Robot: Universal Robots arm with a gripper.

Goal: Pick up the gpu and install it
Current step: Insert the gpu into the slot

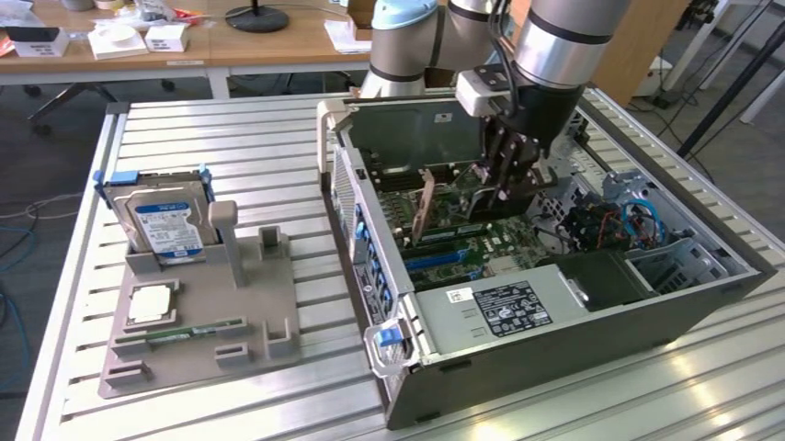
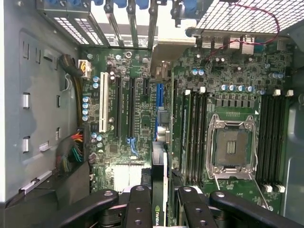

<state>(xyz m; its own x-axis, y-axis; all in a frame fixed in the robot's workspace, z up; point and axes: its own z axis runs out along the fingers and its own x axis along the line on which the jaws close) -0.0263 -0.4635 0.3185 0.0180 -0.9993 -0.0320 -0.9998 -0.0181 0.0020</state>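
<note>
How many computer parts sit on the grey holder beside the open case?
3: a hard drive stands at the holder's far end, a processor chip lies flat near the middle, and a green memory stick lies nearer the camera. None seems hidden.

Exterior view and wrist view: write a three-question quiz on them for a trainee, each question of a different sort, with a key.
1. True or false: the gripper holds the graphics card edge-on over the motherboard.
2. Pick one: the hard drive stands
A) on the grey holder, at the exterior view's left of the computer case
B) inside the case
C) in the gripper
3. Fill in: the processor socket on the motherboard is ____.

Key: 1 true; 2 A; 3 empty.
</note>
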